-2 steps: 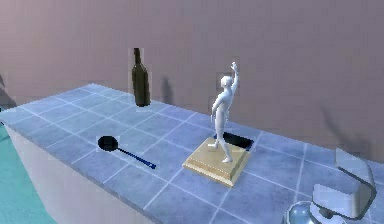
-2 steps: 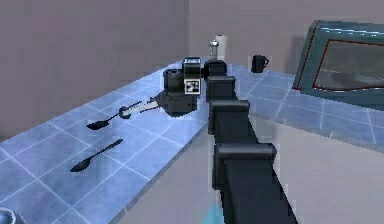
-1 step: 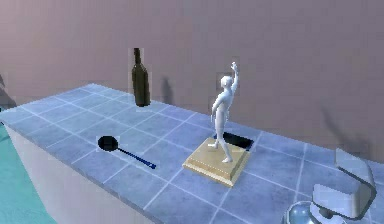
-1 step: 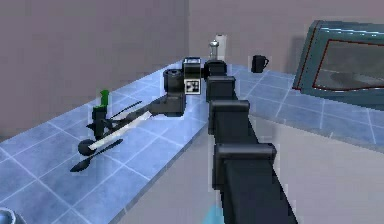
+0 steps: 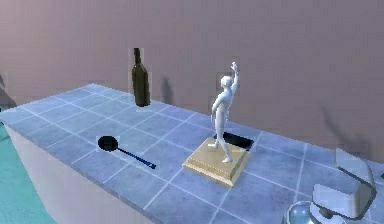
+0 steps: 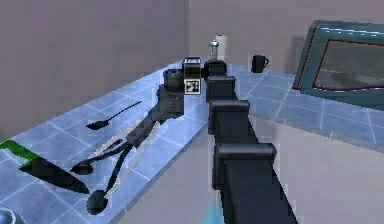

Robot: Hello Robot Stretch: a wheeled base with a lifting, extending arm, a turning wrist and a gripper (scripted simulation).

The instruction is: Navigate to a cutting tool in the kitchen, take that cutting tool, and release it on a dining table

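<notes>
A knife (image 6: 50,172) with a dark blade and a green handle lies on the blue-tiled counter (image 6: 150,150) at the arm side view's lower left. My arm (image 6: 240,160) rises from the bottom edge. The gripper's dark body sits left of its white markers (image 6: 192,85). From there the gripper (image 6: 91,184) runs its thin fingers (image 6: 128,150) down and left, ending just beside the knife's blade. I cannot tell whether it holds anything. In the forward view a dark flat thing (image 5: 240,142) lies behind a statue's base.
On the counter (image 5: 80,125) stand a dark bottle (image 5: 141,77) and a white statue (image 5: 226,105) on a wooden base, with a black ladle (image 5: 122,151) and a grey kettle (image 5: 345,190) nearby. Farther out are a black spoon (image 6: 112,117), shaker (image 6: 217,45), dark mug (image 6: 259,64) and appliance (image 6: 345,58).
</notes>
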